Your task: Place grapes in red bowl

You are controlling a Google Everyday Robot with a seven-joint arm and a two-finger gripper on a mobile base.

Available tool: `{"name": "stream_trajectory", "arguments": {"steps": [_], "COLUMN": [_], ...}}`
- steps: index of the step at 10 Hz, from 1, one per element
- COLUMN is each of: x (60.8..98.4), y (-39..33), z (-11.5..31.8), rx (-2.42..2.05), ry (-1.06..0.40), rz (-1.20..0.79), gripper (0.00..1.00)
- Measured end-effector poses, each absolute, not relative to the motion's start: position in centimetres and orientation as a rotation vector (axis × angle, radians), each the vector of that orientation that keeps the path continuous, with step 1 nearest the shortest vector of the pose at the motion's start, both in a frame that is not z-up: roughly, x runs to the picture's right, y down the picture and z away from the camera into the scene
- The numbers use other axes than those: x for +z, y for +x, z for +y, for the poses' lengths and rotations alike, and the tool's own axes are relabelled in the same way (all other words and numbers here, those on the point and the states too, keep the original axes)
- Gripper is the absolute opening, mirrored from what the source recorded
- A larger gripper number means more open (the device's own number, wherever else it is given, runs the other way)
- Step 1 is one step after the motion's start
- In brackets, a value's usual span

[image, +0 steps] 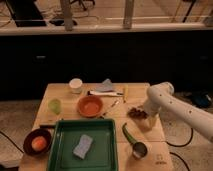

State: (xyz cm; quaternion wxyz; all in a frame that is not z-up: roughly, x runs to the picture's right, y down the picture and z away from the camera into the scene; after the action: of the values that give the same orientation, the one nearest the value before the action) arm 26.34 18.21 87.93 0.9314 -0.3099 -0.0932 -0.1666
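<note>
Grapes [135, 113]: one bunch, small and lumpy, dark reddish-brown, made up of little round fruits. It is lying on the table [62, 95] near the right edge, well to the right of the red bowl and apart from it.

Red bowl [90, 106]: one, shallow and round, bright orange-red. It is sitting near the middle of the table, just behind the tray.

Gripper [149, 120]: one, at the end of a white arm [167, 100] that is reaching in from the right. It is pointing down at the table just right of the grapes, with its claw standing spread and nothing pinched in it. Whether it is touching the bunch cannot be told.

Other items, counted:
- Tray [62, 150]: one, green and rectangular, occupying the front of the table and carrying one pale sponge [83, 146].
- Maroon bowl [30, 139]: one, sitting at the front left corner and holding one orange ball [39, 144].
- Cups: two. A white cup [75, 85] is standing at the back, and a green cup [54, 105] is standing left of the red bowl.
- Scoop [131, 136]: one, with a green handle and a metal end, lying right of the tray.
- Cloth [105, 85]: one, grey, lying at the back.
- Yellow stick [125, 92]: one, lying right of the cloth.
</note>
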Motion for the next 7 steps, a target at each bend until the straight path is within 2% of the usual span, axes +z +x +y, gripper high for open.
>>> {"name": "stream_trajectory", "arguments": {"steps": [7], "x": [88.36], "y": [26.73], "z": [18.42], "rx": [-0.329], "ry": [-0.650], "rz": [-0.183], "gripper": [0.80]}}
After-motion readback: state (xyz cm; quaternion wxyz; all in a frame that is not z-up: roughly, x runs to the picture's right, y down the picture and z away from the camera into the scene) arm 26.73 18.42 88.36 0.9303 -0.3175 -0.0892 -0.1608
